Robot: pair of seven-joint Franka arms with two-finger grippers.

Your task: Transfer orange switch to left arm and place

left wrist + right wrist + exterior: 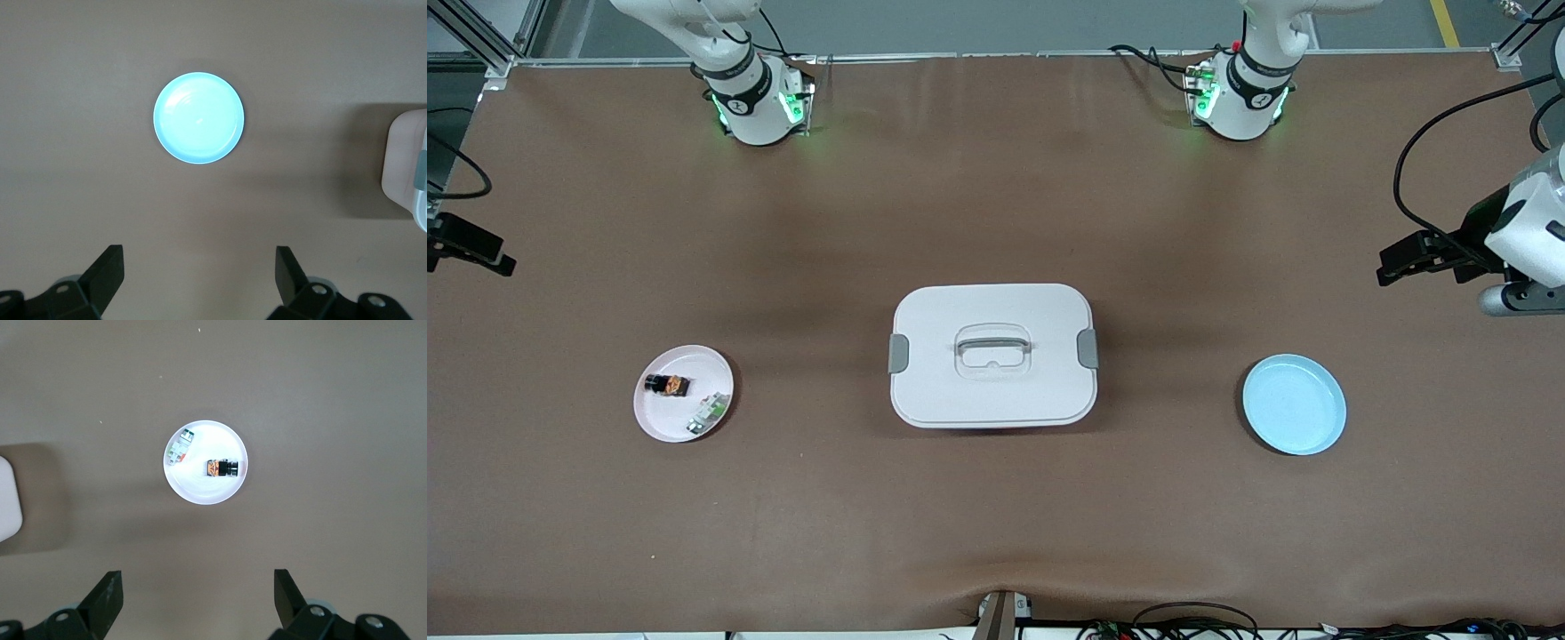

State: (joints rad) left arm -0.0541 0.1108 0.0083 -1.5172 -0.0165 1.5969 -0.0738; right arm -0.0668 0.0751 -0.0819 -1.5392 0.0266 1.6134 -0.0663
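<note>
Right gripper (197,593) hangs released above the orange switch (222,467); left gripper (200,270) waits open. Pinching might snag the neighbouring white-and-green component (179,449) instead.

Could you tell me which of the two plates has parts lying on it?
The pink plate, toward the right arm's end, holds the orange switch and a white-and-green part; the blue plate is bare.

Both wrist views cut the box (407,167) off at their edge, and the marks on the white-and-green component (709,412) are too small to read.
</note>
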